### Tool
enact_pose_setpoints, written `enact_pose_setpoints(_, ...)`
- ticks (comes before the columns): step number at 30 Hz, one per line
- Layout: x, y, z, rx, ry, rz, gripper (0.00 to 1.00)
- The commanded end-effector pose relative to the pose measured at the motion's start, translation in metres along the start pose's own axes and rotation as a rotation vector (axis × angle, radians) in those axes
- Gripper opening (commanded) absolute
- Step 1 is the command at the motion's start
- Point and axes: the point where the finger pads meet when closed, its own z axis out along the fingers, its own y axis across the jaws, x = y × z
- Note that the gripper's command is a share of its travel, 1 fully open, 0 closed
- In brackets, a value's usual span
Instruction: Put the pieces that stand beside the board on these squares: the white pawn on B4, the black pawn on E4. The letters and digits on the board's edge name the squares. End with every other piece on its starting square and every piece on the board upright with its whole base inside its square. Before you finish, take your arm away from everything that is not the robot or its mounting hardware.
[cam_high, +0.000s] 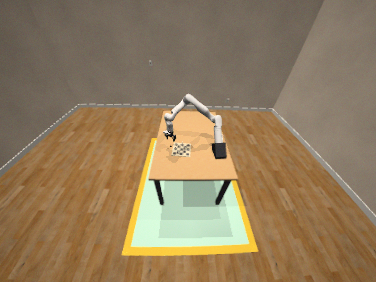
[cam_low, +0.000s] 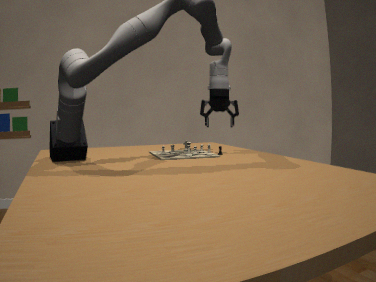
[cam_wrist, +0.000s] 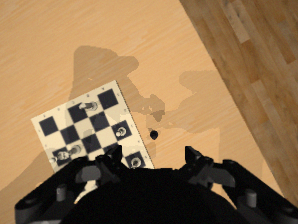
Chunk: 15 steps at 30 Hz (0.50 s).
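The black pawn (cam_high: 170, 146) (cam_low: 220, 150) (cam_wrist: 154, 134) stands on the table just beside the board, off its edge. The chessboard (cam_low: 167, 157) (cam_wrist: 84, 127) carries several pieces. In the wrist view, one light piece (cam_wrist: 121, 131) stands on a dark square near the edge that faces the black pawn, and another light piece (cam_wrist: 135, 162) stands further along that edge. No white pawn shows beside the board; which piece on the board is the white pawn cannot be told. My gripper (cam_low: 219, 125) (cam_wrist: 153, 152) is open and empty, high above the black pawn. It partly hides the board in the wrist view.
The wooden table (cam_high: 195, 170) (cam_low: 200, 215) (cam_wrist: 165, 60) bears the board and the arm's black base (cam_high: 219, 150) (cam_low: 68, 150). The table's edge lies beyond the black pawn, on the side away from the board. Arm shadows fall across the table and board.
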Motion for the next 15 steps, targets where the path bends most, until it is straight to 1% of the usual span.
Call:
enact_pose_setpoints(1, 0.0004, 0.0006, -0.0008, -0.001, 0.002, -0.002, 1.00)
enact_pose_setpoints(5, 0.0004, 0.0007, -0.0008, -0.001, 0.002, -0.003, 1.00)
enact_pose_setpoints(6, 0.0004, 0.0007, -0.0008, -0.001, 0.002, -0.003, 0.34)
enact_pose_setpoints(15, 0.0004, 0.0007, -0.0008, -0.001, 0.002, -0.003, 0.34)
